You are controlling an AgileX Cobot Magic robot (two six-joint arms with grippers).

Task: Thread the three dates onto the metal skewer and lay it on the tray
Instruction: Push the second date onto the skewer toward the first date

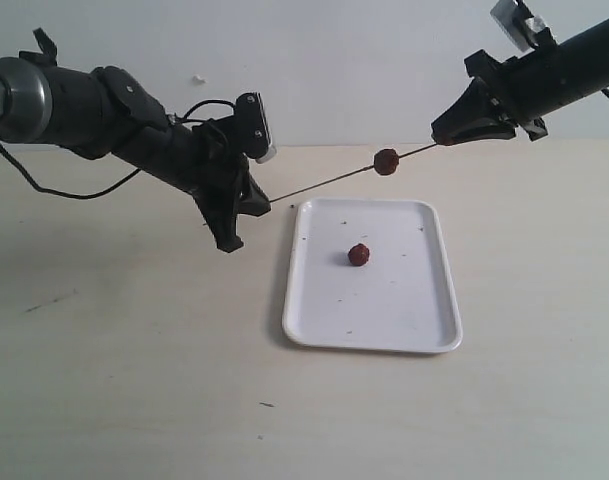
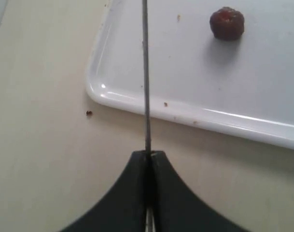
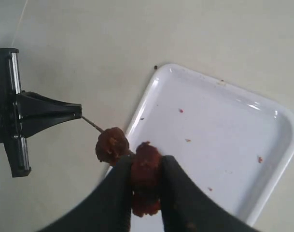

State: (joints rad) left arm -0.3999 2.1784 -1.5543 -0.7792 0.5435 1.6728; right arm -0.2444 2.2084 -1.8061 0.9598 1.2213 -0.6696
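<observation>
Our left claw [image 2: 149,154] clenches the skewer [image 2: 146,72], which points lengthwise at the date [image 3: 146,198] gripped in our right claw [image 1: 438,134].

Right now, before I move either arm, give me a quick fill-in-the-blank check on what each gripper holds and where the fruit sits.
1. The left gripper is shut on one end of the thin metal ____.
2. The right gripper is closed on a dark red ____.
3. A threaded date hangs between the grippers, while a loose date lies on the white ____.
Missing words: skewer; date; tray.
</observation>
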